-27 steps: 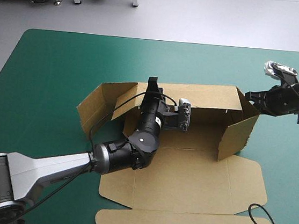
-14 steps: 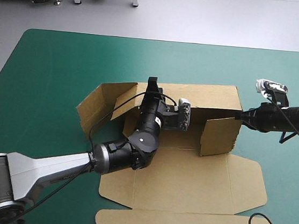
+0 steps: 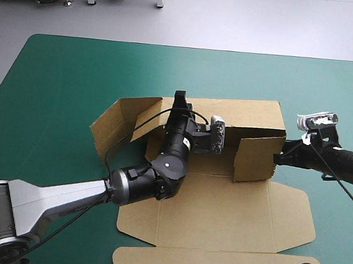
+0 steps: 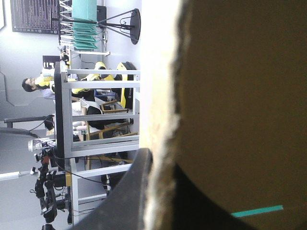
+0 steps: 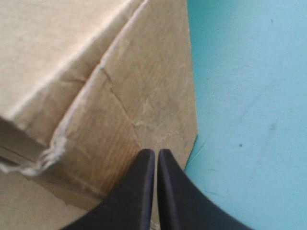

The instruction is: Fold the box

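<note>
The brown box (image 3: 219, 207) is lying mid-table. The left gripper (image 3: 180, 99) is pinching its back wall (image 3: 248, 115) upright at 12 o'clock. The right gripper (image 5: 154, 151), fingers closed together, is pressing the 3 o'clock side flap (image 3: 256, 157). Pushing steadily toward 9 o'clock should be squaring that corner.

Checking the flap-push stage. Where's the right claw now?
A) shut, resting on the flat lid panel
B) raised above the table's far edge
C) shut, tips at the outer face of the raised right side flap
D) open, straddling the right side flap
C: the right claw is shut to one point, and its tips meet the outer face of the upright side flap of the box.
</note>
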Motion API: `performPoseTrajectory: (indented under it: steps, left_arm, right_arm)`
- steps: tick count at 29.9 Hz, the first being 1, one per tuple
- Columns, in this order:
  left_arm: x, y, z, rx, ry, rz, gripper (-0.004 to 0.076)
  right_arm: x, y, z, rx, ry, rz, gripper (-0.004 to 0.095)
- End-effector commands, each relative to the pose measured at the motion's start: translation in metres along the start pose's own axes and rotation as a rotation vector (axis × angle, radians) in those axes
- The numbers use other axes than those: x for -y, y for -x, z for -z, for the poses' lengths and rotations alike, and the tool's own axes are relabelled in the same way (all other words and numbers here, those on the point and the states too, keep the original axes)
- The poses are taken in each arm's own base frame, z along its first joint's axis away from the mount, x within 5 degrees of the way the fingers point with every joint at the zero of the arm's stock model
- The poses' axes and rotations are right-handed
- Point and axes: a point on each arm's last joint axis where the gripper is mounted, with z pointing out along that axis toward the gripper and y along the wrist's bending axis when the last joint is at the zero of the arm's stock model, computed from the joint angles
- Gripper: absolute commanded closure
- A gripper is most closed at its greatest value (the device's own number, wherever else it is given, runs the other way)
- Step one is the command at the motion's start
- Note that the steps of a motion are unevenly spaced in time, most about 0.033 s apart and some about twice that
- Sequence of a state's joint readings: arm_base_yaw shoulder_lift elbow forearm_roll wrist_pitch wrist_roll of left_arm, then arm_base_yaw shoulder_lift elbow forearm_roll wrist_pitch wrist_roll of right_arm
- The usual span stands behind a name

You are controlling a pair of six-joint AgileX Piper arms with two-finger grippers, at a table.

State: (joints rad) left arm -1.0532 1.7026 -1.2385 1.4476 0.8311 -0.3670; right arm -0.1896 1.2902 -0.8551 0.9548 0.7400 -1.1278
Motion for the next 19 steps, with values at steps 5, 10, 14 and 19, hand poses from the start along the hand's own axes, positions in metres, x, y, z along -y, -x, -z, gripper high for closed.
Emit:
performPoseTrajectory:
  steps: [5, 10, 14, 19]
  left_arm:
    - [-0.019, -0.005, 0.011, -0.012, 0.046, 0.060, 0.0733]
    - [-0.019, -0.005, 0.011, -0.012, 0.046, 0.060, 0.0733]
    - [-0.018, -0.004, 0.011, -0.002, 0.037, 0.064, 0.0733]
    - [-0.016, -0.004, 0.011, -0.006, 0.010, 0.087, 0.0733]
  right_arm:
    - [-0.010, 0.002, 0.016, -0.047, 0.014, 0.148, 0.0534]
    - [-0.011, 0.001, 0.016, -0.054, 0.025, 0.175, 0.0432]
    - [-0.014, 0.002, 0.017, -0.042, 0.065, 0.216, 0.0427]
    - [-0.019, 0.001, 0.017, -0.044, 0.115, 0.213, 0.0425]
